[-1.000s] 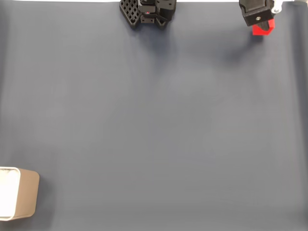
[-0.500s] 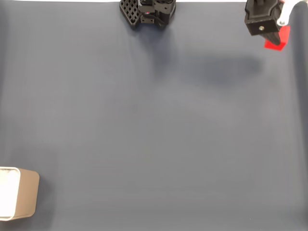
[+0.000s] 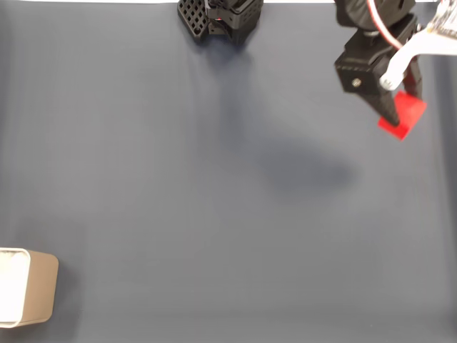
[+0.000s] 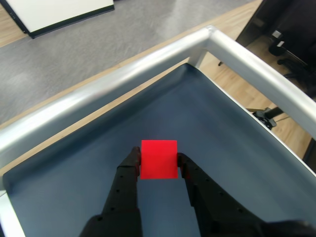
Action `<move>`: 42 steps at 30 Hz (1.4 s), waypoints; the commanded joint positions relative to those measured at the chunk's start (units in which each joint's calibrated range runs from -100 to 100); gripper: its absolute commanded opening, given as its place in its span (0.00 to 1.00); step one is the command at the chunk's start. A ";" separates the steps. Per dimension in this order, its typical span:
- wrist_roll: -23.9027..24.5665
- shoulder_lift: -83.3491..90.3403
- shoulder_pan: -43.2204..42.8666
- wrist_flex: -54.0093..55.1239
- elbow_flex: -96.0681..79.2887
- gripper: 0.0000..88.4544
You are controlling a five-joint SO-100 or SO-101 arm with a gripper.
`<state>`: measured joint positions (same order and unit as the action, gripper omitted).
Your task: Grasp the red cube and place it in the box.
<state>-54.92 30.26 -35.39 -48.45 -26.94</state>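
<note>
The red cube (image 3: 402, 116) hangs above the dark blue mat at the upper right of the fixed view, clamped in my gripper (image 3: 400, 114). Its shadow falls on the mat well to the left of it. In the wrist view the red cube (image 4: 158, 159) sits squarely between the two black fingers (image 4: 129, 170), with my gripper (image 4: 158, 160) shut on it, high over the table's corner. The box (image 3: 27, 296), tan outside and white inside, stands at the bottom left edge of the fixed view, far from the gripper.
The arm's black base (image 3: 220, 18) sits at the top middle of the fixed view. A metal frame rail (image 4: 148, 64) borders the mat's corner in the wrist view, with wooden floor beyond. The dark blue mat (image 3: 214, 200) spreads wide between gripper and box.
The gripper has lifted the cube off the mat and carried it down the fixed view, away from the top edge. The shadow on the mat has grown and shifted leftward.
</note>
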 commanded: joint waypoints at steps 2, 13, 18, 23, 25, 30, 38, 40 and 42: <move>0.78 -1.76 6.62 -0.32 8.24 0.00; 2.39 -11.46 20.04 -0.24 23.02 0.00; 2.59 -13.45 25.30 -0.24 26.40 0.00; 2.59 -13.89 30.41 -0.24 28.22 0.00; 2.69 -13.89 32.33 -0.24 28.68 0.00; 2.78 -14.15 37.16 -0.32 29.86 0.00; 2.93 -16.40 45.47 -0.32 32.14 0.00; 2.98 -17.53 47.39 0.01 32.87 0.00; 3.13 -18.65 48.95 0.01 34.06 0.00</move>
<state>-52.33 12.03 10.53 -48.69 2.53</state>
